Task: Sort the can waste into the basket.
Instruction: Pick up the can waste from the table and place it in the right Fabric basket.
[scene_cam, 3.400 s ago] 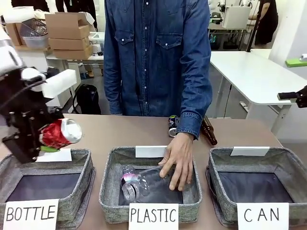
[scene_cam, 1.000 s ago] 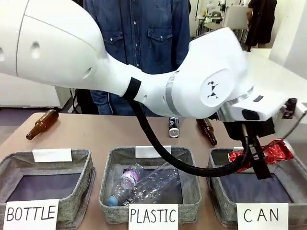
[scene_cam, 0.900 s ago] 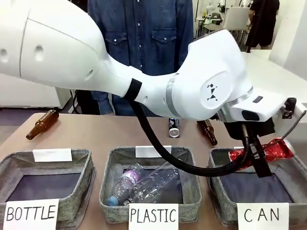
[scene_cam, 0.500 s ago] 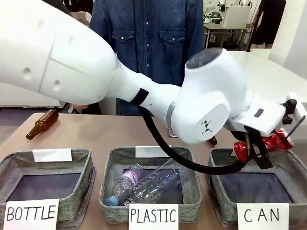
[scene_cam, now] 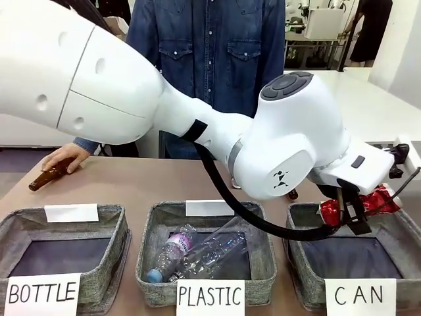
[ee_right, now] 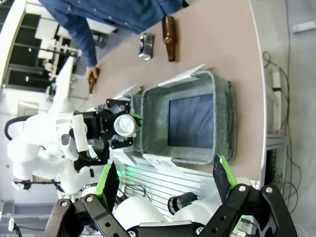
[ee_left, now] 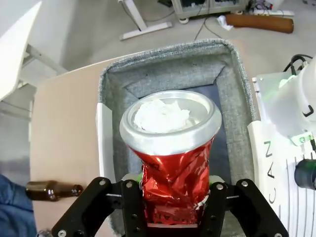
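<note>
Nearest the robot, the right gripper (ee_right: 165,182) hangs high over the bench (scene_cam: 131,184) with its fingers wide apart and nothing between them. Below it, along the near edge, three grey baskets stand in a row. The middle one (scene_cam: 260,220), signed PLASTIC, holds clear bottles (scene_cam: 197,253), and the one signed BOTTLE (scene_cam: 118,220) sits to the left. The left arm reaches across to the basket signed CAN (ee_left: 168,49), on the right. There the left gripper (ee_left: 174,191) has its fingers on either side of the crumpled red can (ee_left: 170,148), which sits above the basket's dark floor, toward its far rim. The step in hand is, I judge, the drop-off of the first can. The fingers are already parting so that the can falls inside. A slight shift toward the basket's middle would keep it off the rim. Farther back, the dark can (ee_right: 145,46) stands on the bench beside a lying brown bottle (ee_right: 169,32), not yet sorted. At the far left the person's hand (scene_cam: 66,157) rests on another brown bottle (scene_cam: 41,179).
</note>
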Available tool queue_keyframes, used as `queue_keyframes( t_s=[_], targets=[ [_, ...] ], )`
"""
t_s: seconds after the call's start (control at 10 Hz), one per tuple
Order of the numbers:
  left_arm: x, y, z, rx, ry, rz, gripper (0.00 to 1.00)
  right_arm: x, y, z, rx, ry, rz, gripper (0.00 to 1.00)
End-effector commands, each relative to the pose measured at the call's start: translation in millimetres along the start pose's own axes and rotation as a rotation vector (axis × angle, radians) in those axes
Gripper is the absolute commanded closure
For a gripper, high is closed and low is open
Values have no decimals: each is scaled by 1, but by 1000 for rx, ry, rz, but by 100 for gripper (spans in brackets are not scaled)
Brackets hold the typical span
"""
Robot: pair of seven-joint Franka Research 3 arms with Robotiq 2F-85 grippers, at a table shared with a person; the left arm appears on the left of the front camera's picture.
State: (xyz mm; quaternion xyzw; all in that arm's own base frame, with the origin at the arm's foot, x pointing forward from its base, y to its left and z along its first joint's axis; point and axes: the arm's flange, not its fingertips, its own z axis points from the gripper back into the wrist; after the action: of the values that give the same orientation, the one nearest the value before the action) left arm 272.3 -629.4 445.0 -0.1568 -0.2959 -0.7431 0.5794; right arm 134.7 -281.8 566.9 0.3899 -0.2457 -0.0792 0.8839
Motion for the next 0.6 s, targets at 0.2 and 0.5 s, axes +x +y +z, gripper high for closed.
queue_keyframes(
  t_s=[0.2, 0.5],
  targets=[
    [2, 0, 9, 3, 11, 17, 0, 1, 4, 4, -12, -7, -18, 0],
    [0, 0, 9, -5, 15, 26, 0, 1, 4, 4, -12, -7, -18, 0]
  ],
)
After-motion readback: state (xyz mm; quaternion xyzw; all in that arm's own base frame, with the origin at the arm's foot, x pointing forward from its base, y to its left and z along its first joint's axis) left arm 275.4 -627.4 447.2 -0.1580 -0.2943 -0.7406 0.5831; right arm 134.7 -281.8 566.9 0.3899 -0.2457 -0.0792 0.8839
